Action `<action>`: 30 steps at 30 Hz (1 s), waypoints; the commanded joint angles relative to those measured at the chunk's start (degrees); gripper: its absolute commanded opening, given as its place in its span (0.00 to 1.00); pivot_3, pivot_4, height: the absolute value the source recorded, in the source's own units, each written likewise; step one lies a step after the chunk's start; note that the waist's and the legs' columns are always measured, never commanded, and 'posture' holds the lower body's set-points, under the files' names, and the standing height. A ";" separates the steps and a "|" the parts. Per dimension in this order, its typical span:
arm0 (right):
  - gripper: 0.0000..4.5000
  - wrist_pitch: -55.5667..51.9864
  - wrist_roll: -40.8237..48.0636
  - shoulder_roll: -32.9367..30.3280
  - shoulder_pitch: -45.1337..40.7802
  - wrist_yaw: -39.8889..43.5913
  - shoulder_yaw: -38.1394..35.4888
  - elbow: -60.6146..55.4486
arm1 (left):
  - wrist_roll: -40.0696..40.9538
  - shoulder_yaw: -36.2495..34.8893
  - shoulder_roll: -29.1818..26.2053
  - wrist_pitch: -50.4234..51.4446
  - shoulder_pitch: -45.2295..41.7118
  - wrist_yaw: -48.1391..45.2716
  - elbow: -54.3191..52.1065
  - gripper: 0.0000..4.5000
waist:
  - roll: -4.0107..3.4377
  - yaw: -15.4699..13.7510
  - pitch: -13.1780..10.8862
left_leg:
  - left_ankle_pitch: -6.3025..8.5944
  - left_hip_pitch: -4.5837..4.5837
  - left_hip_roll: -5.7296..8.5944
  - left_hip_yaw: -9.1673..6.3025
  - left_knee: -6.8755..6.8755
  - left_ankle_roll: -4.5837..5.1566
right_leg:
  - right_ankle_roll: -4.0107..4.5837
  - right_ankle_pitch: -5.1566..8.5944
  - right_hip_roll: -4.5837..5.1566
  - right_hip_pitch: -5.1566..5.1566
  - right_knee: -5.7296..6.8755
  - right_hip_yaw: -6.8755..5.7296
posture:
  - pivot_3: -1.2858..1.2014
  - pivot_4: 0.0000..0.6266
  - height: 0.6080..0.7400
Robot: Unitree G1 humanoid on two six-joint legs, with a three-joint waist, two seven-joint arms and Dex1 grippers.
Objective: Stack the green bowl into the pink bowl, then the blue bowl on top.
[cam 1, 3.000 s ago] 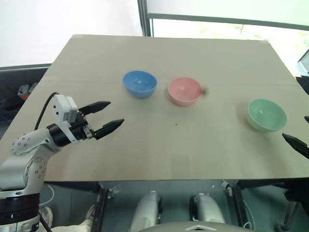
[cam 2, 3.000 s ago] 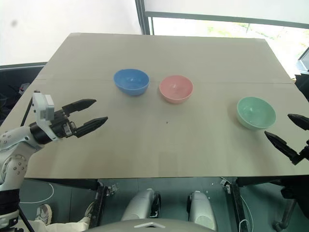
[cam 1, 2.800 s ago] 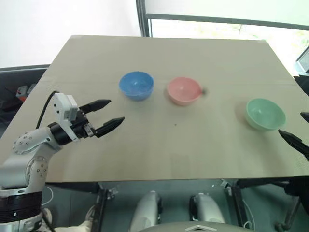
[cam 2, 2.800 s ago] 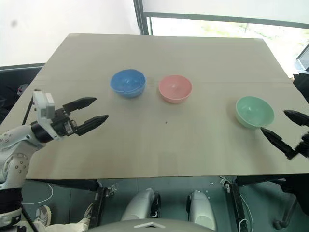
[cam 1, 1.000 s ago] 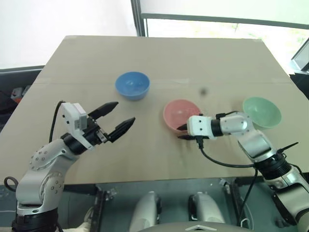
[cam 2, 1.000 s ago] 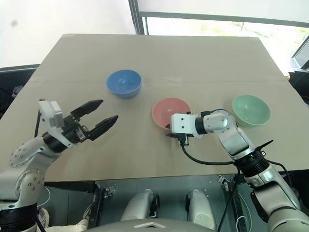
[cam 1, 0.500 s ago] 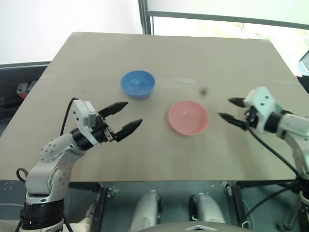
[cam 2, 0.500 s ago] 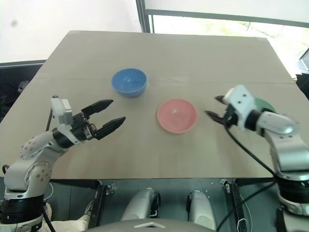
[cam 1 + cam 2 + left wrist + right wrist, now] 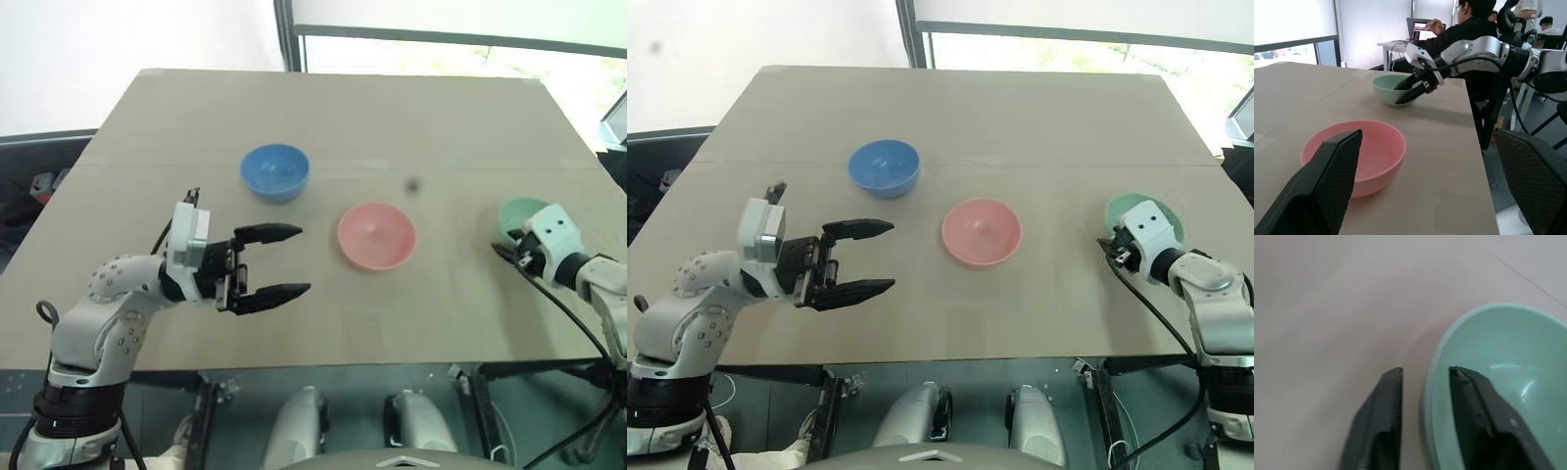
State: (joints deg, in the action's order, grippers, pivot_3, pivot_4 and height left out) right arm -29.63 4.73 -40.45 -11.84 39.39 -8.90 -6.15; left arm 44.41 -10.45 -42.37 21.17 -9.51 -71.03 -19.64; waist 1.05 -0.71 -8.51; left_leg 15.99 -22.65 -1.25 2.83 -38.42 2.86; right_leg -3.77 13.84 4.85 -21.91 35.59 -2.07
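Table (image 9: 323, 117): tan top, carrying three bowls well apart from one another; a faint seam runs across it from left to right.
Left gripper (image 9: 290, 260): near left over the table, pointing right toward the pink bowl; jaws wide apart, nothing between them. Seen from its own wrist, its two black textured fingers (image 9: 1327, 191) frame the pink bowl.
Right gripper (image 9: 1422, 377): at the near right, on the green bowl's left rim; jaws drawn close, one finger outside the wall, the other inside, the rim between them. Whether they press the rim, I cannot tell.
Pink bowl (image 9: 377, 236): upright at the table's middle, empty, apart from both grippers.
Blue bowl (image 9: 275, 172): upright, far and left of the pink bowl, empty, untouched.
Green bowl (image 9: 1127, 208): upright at the right edge of the table, partly hidden behind the right gripper's white wrist block; inside bare.
Dark spot (image 9: 412, 184): small smudge on the left eye camera's lens, not on the table.
People (image 9: 1469, 24): seated in the left wrist view's background beyond the table, by a lit screen.
Writing: none that can be read on bowls, table or grippers.
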 commanded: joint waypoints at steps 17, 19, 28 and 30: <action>0.01 -2.00 16.20 6.15 -10.39 7.50 13.44 -25.96 | -3.13 -0.14 2.49 -2.45 -0.51 2.36 2.09 1.00 | 0.03 -0.28 0.00 | 0.00 -0.07 -0.02 -0.14 -0.04 0.00 | 0.00 0.00 0.04 -0.01 0.01 -0.12 | 0.52 0.24 1.00; 0.01 0.15 12.01 6.90 -11.79 7.47 18.84 -22.62 | -3.17 -0.07 2.74 -2.47 -0.57 2.83 2.15 1.00 | 0.03 -0.23 0.00 | 0.04 -0.10 0.05 -0.13 -0.11 0.06 | 0.00 0.00 0.10 0.00 0.01 -0.11 | 0.52 0.24 1.00; 0.61 2.84 10.74 8.97 -15.86 7.98 19.74 -15.89 | -7.23 -2.01 3.76 -1.20 -2.35 14.01 2.60 1.00 | 0.02 -0.11 0.00 | 0.02 -0.08 0.01 -0.13 -0.16 0.03 | 0.00 0.00 0.02 -0.03 0.15 -0.14 | 0.52 0.24 1.00; 0.77 0.85 14.90 9.50 -15.18 7.80 16.51 -18.58 | -12.01 -1.88 3.75 -2.21 -3.51 19.59 3.09 1.00 | 0.02 -0.12 0.00 | 0.02 -0.11 0.02 -0.14 -0.16 0.04 | -0.01 -0.01 0.02 -0.03 0.15 -0.14 | 0.52 0.24 1.00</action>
State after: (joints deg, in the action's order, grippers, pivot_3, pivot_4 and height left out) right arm -28.44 15.91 -31.10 -26.48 47.21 11.96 -20.08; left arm 36.17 -10.85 -38.59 20.03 -11.71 -56.34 -16.52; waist 1.08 -0.83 -8.52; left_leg 16.01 -22.76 -1.23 2.70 -38.57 2.90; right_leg -3.79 13.83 4.88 -21.93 35.75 -2.22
